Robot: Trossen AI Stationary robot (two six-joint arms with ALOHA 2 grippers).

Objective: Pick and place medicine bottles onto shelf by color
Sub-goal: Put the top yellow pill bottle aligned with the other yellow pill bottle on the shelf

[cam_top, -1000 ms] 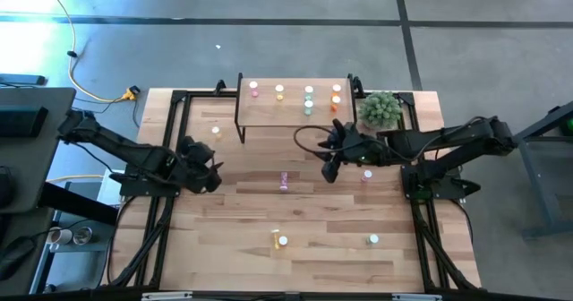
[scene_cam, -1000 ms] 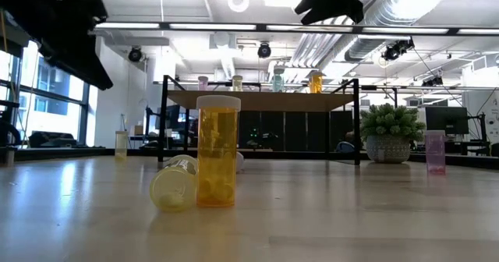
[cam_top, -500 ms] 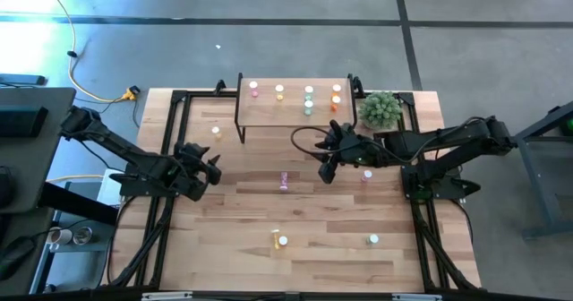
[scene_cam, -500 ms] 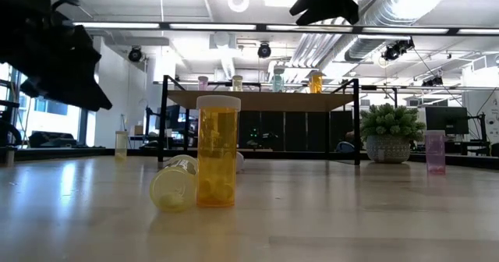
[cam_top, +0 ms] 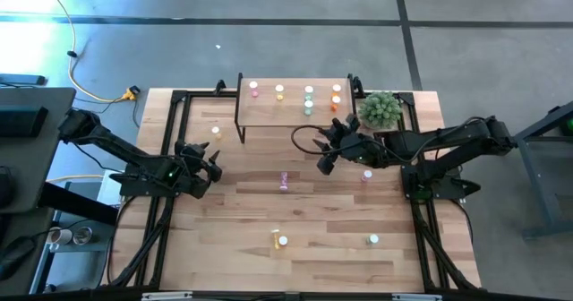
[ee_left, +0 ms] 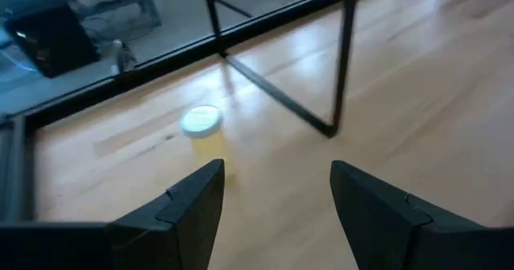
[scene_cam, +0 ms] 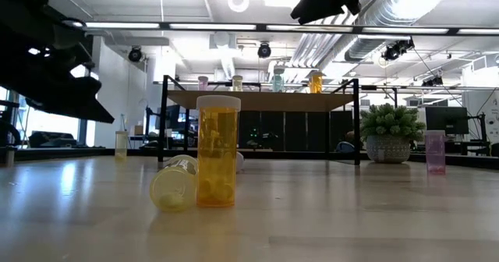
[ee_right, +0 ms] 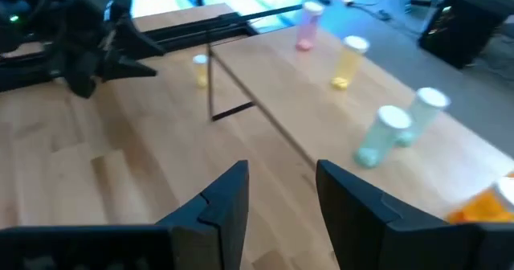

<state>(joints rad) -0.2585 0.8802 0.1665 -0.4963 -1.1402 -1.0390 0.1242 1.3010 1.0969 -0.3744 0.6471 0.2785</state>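
the left gripper (cam_top: pixel 213 161) has crept toward the lone yellow bottle (cam_top: pixel 216 131), fingers spread and empty, lining up a grab. the right gripper (cam_top: pixel 324 158), empty and part-open, hovers off the shelf (cam_top: pixel 291 108), where bottles already stand sorted.

1. The left arm reaches in from the table's left side, elbow bent, forearm low over the boards.
2. The left gripper (cam_top: pixel 213 161) hangs above the table's left part, its 2 fingers (ee_left: pixel 193 210) spread apart with nothing between them.
3. The right arm stretches in from the right side toward the table's middle.
4. The right gripper (cam_top: pixel 323 155) is raised, its fingers (ee_right: pixel 229 202) parted and empty.
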